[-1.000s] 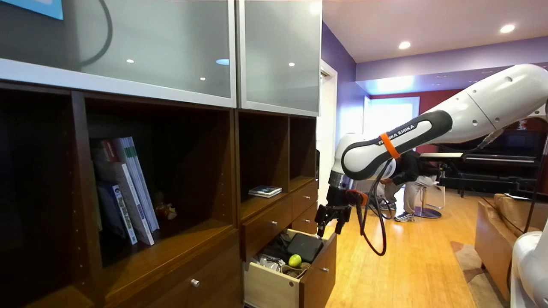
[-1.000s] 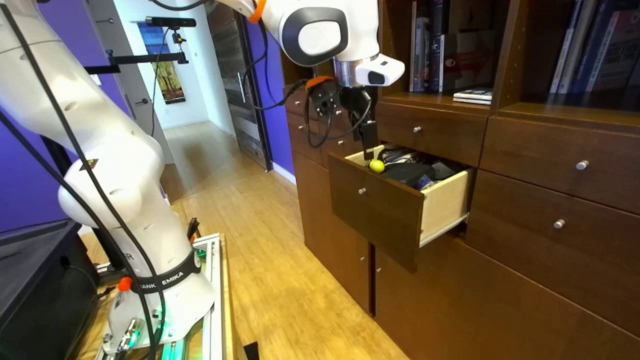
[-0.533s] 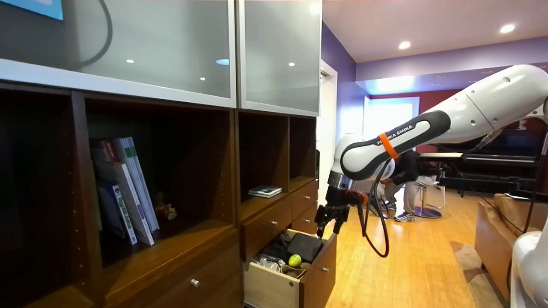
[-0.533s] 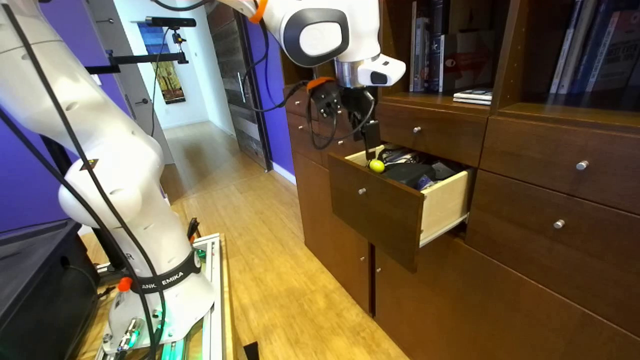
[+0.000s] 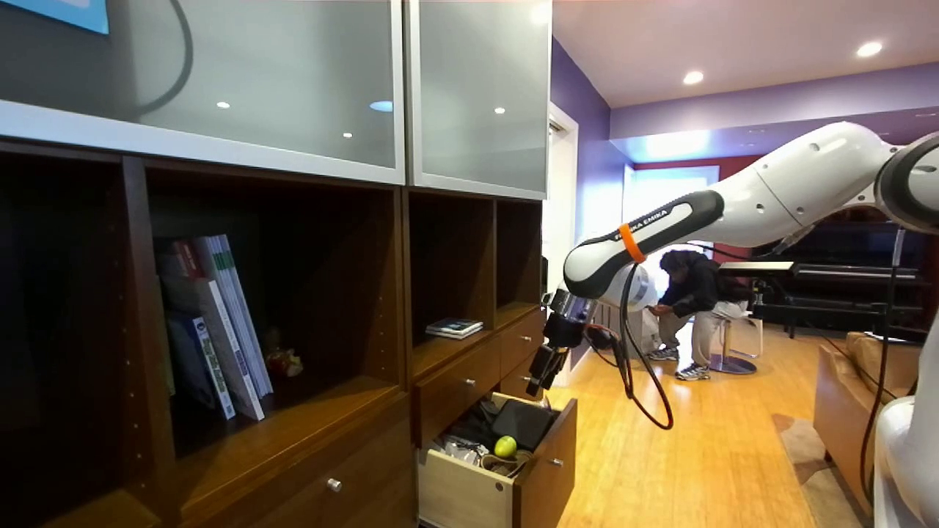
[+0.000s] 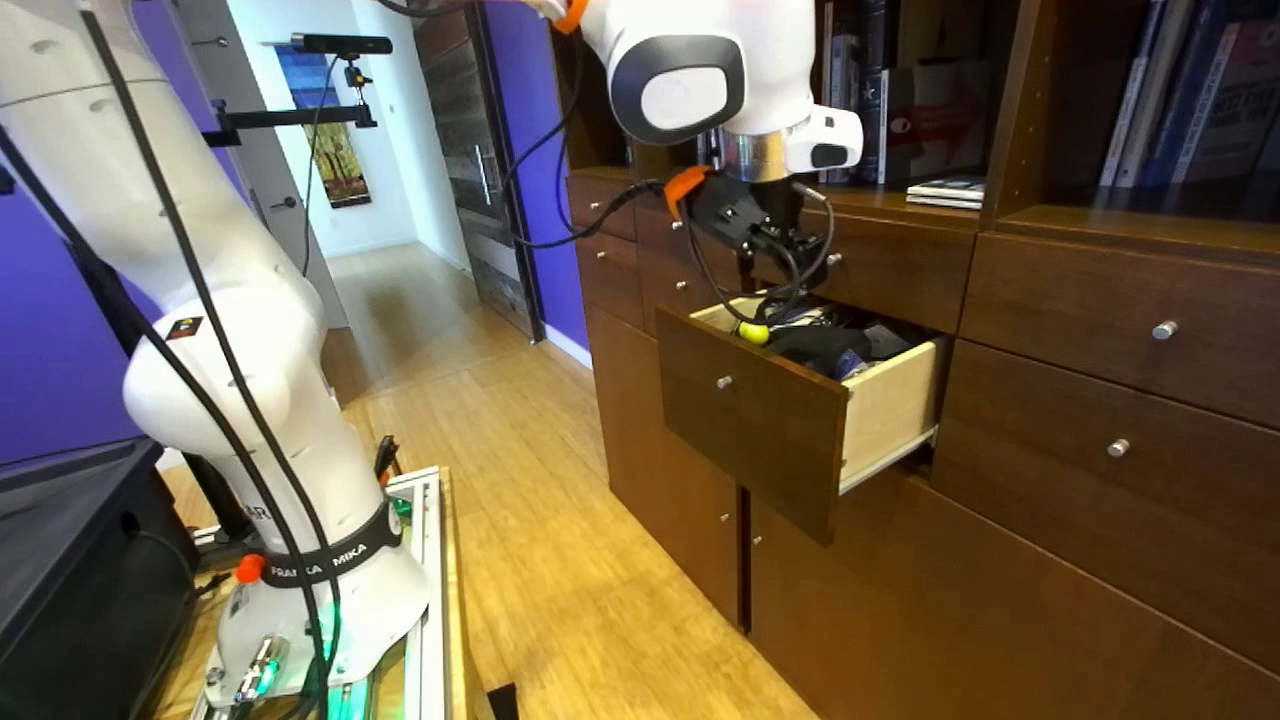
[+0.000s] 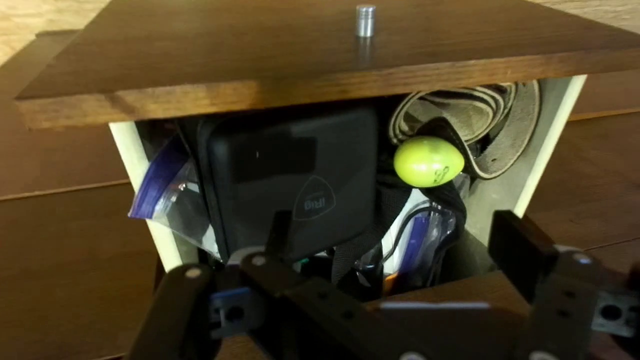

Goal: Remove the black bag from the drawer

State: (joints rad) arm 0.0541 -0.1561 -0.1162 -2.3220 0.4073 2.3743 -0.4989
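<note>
Gripper (image 7: 395, 235) stands wide, holding nothing; the bag (image 7: 295, 185) lies off its centre, so if you descend straight, one finger (image 7: 521, 252) may strike the drawer (image 7: 550, 145) instead.

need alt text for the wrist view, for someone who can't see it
A black iRig case lies in a pulled-out brown wooden drawer, with the gripper open and empty at the bottom of the picture. Right of the case are a yellow-green egg-shaped ball and a coiled strap; left, a purple-edged plastic bag overlaps the drawer's edge.
</note>
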